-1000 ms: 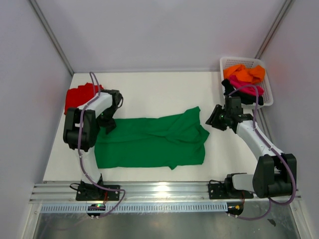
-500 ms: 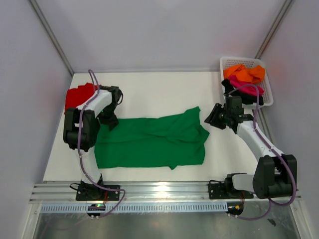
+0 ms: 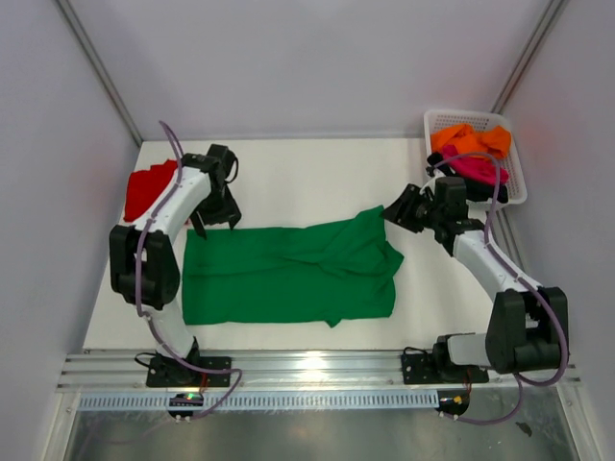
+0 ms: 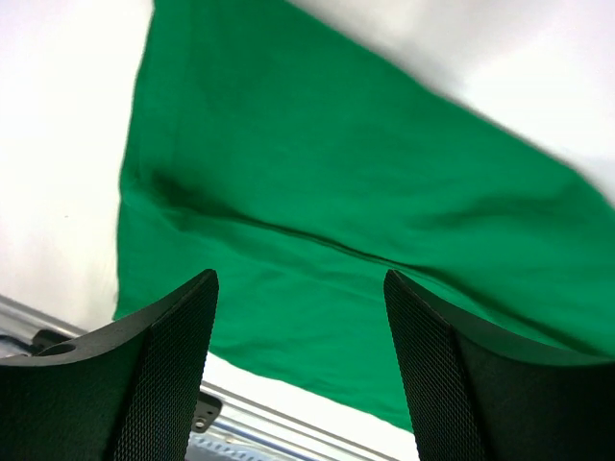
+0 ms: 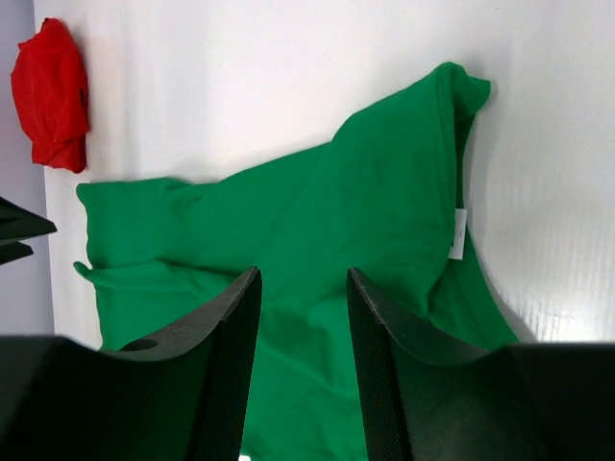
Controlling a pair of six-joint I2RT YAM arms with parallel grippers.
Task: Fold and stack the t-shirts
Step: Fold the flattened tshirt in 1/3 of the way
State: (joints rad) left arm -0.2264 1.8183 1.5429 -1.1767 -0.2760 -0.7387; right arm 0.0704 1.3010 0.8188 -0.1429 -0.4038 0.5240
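Note:
A bright green t-shirt [image 3: 288, 274] lies spread flat across the middle of the table, with its far right corner bunched into a peak [image 3: 370, 219]. My left gripper [image 3: 219, 213] hovers open just behind the shirt's far left corner. Nothing is between its fingers, and the green cloth [image 4: 336, 192] lies below the left gripper [image 4: 300, 288]. My right gripper [image 3: 398, 206] is open and empty above that peak. Under the right gripper [image 5: 303, 279] the green cloth [image 5: 365, 192] shows a white label [image 5: 458, 233]. A red t-shirt [image 3: 144, 187] [image 5: 50, 91] lies crumpled at the far left.
A white mesh basket [image 3: 452, 115] at the back right holds an orange shirt [image 3: 471, 142] and a magenta one [image 3: 476, 168]. A metal rail [image 3: 307, 370] runs along the near table edge. Grey walls close in the left, back and right sides.
My left gripper has opened wider, come off the green shirt's far left corner and drawn back from it. My right gripper has moved left and back over the shirt's peak.

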